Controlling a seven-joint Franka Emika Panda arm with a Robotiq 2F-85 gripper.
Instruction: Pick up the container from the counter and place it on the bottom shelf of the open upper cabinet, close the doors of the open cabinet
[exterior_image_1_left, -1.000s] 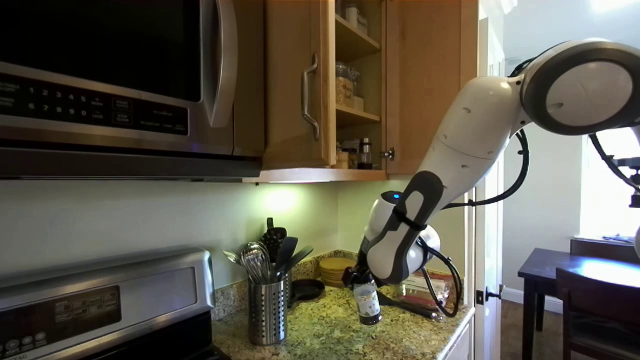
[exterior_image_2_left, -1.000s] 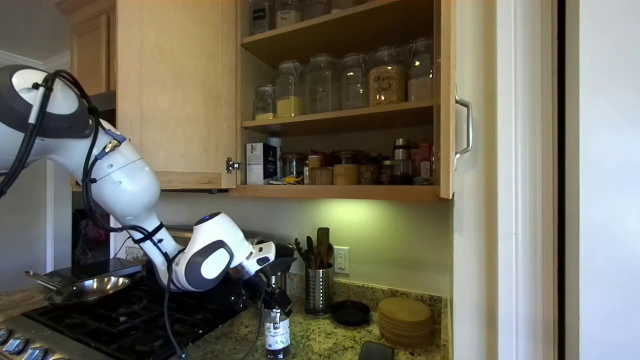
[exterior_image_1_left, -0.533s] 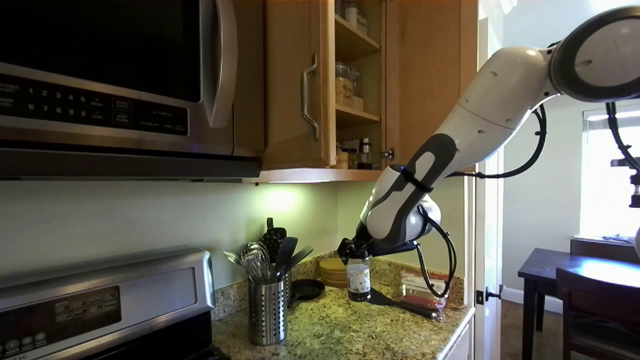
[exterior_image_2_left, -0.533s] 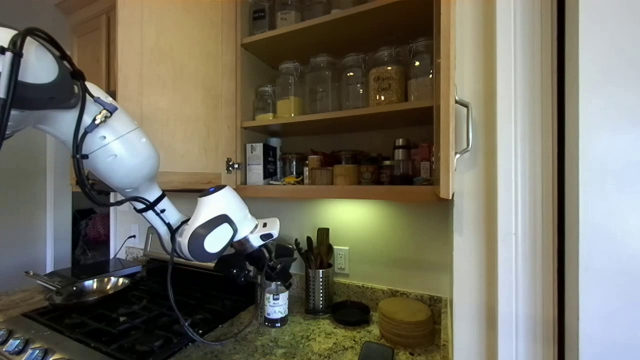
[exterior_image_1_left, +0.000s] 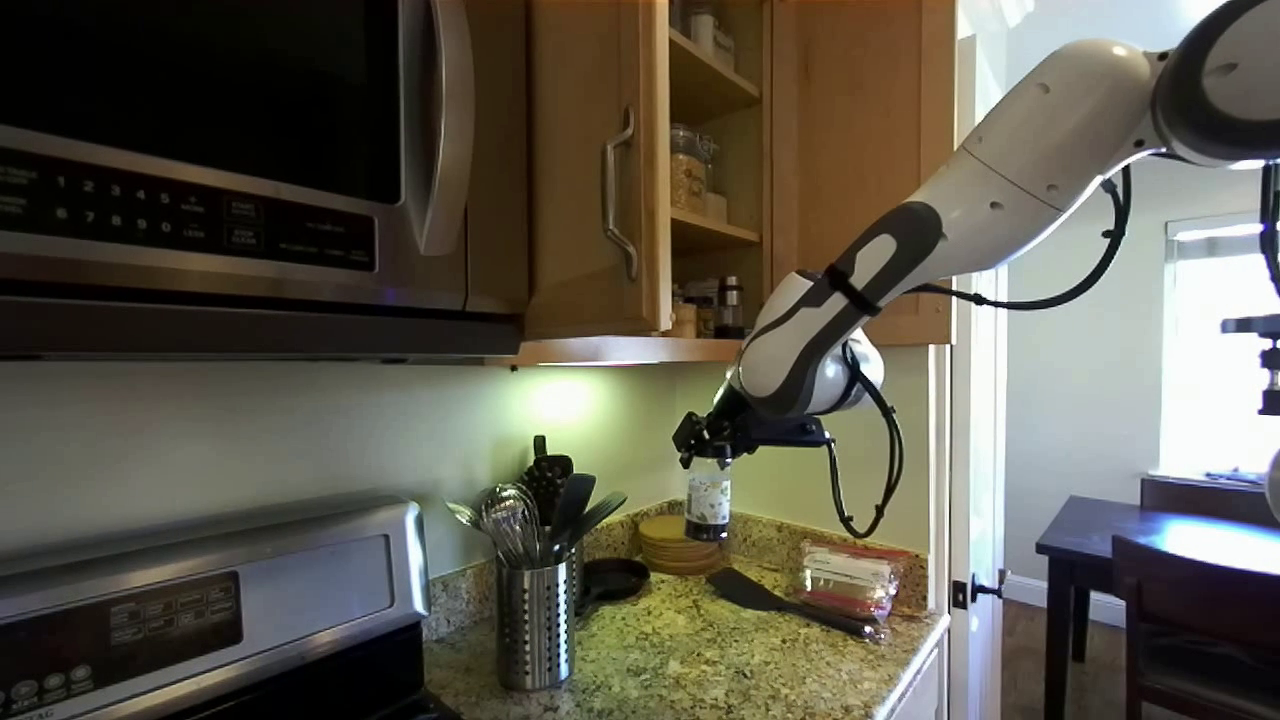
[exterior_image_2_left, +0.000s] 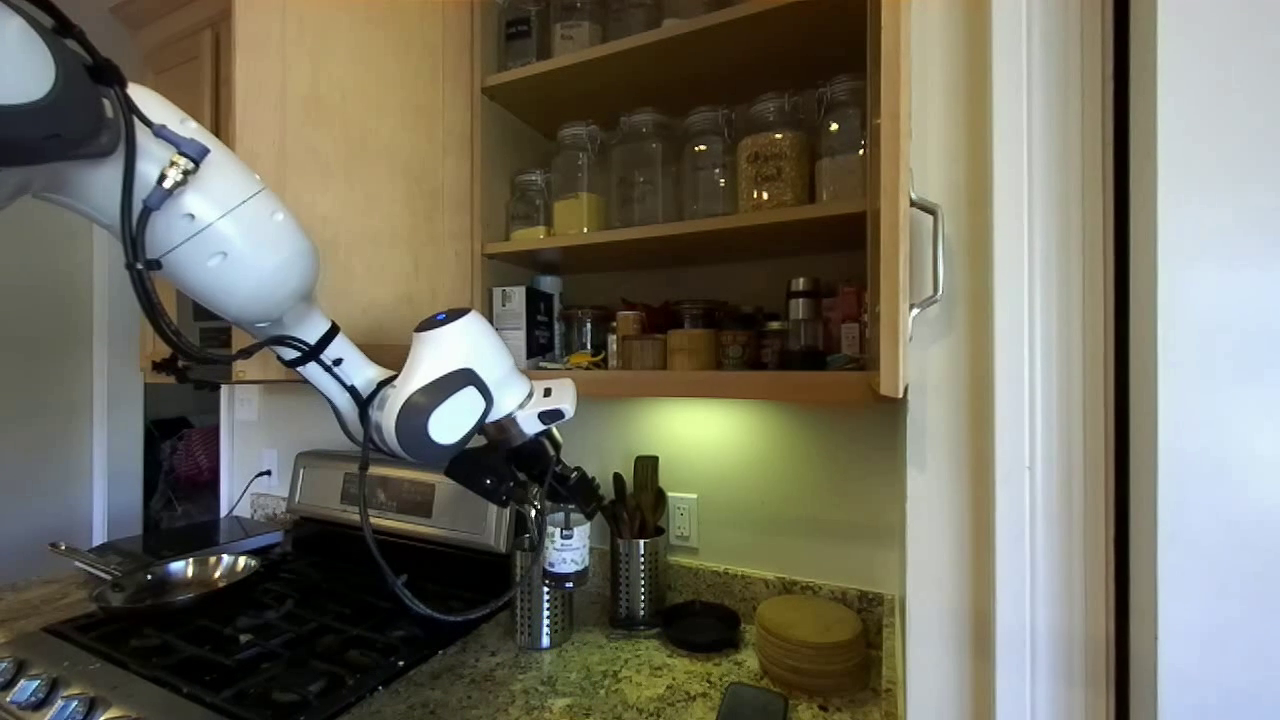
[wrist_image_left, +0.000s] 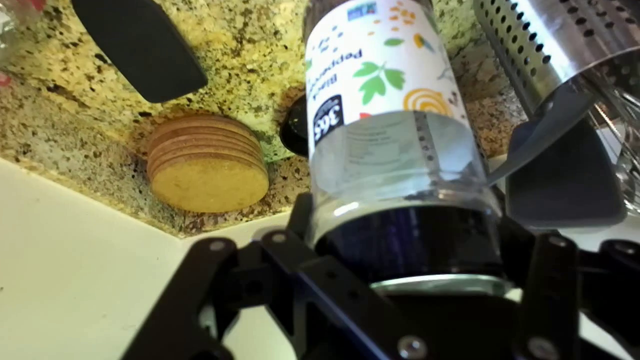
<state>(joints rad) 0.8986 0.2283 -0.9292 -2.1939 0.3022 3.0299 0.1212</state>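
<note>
Wrist view: the container (wrist_image_left: 390, 145), see-through with a leafy white label, has the gripper (wrist_image_left: 407, 232) closed on its dark cap. In an exterior view, it hangs upright above the counter (exterior_image_1_left: 690, 655), speckled granite stretching from utensil holder (exterior_image_1_left: 536, 630) to right edge, round boards (exterior_image_1_left: 665, 553) near the back corner. In an exterior view, jars (exterior_image_2_left: 740, 348) crowd the bottom shelf (exterior_image_2_left: 700, 384).

Upper cabinet (exterior_image_2_left: 497, 150): enterable from the front, between doors (exterior_image_2_left: 380, 180) swung outward.
Bottom shelf (exterior_image_2_left: 700, 384): crowded side to side with a box (exterior_image_2_left: 521, 325) and jars (exterior_image_2_left: 692, 349); headroom above them, depth hard to judge.
Counter (exterior_image_1_left: 670, 650): open stretch between steel utensil holder (exterior_image_1_left: 535, 630) and black spatula (exterior_image_1_left: 755, 593).
</note>
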